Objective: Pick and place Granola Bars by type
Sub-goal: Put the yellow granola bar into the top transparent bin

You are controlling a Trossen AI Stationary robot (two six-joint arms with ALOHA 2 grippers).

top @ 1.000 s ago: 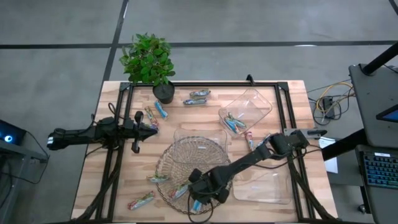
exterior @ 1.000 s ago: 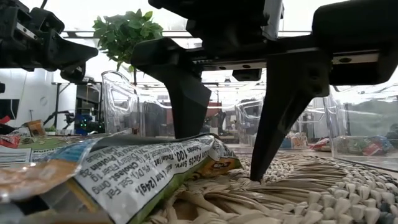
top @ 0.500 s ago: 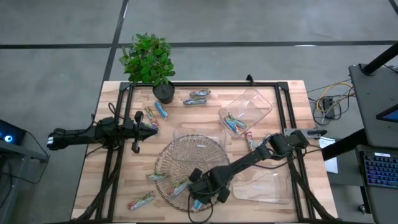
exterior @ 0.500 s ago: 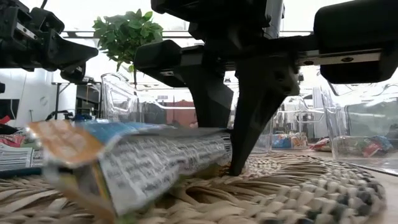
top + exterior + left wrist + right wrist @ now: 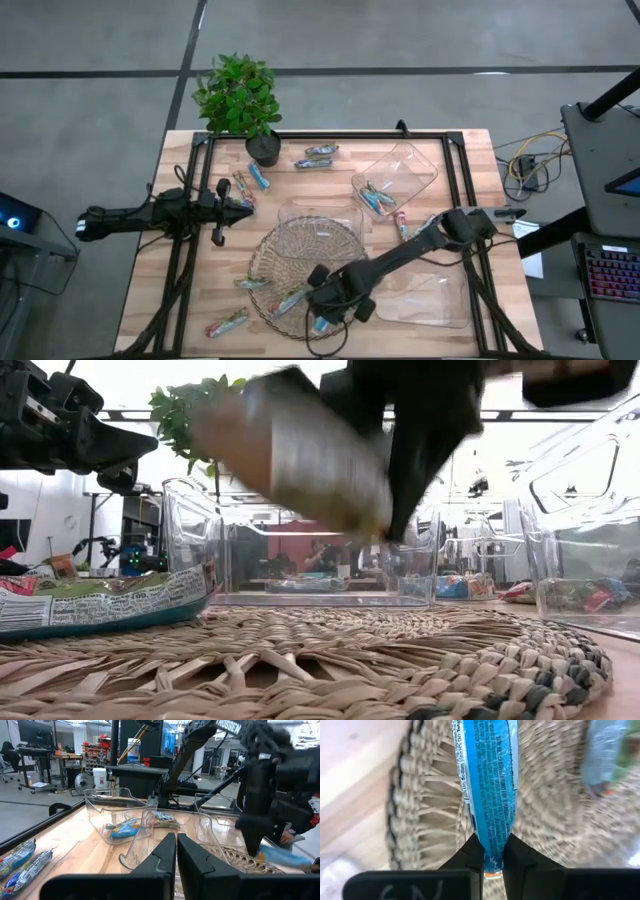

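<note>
lifted bar [image 5: 300, 455] blurred, tool [image 5: 420, 460] cropped

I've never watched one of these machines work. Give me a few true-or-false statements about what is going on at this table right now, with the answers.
1. The right gripper has its jaws clamped on a blue granola bar. True.
2. That bar lies flat on the wicker mat. False: it hangs in the air above the mat.
3. The left gripper holds a bar too. False: its jaws are shut on nothing, waiting near the table's left side.
4. A clear tray near the far edge has bars in it. True.
5. The potted plant stands in the middle of the mat. False: it stands at the table's far left corner.
</note>
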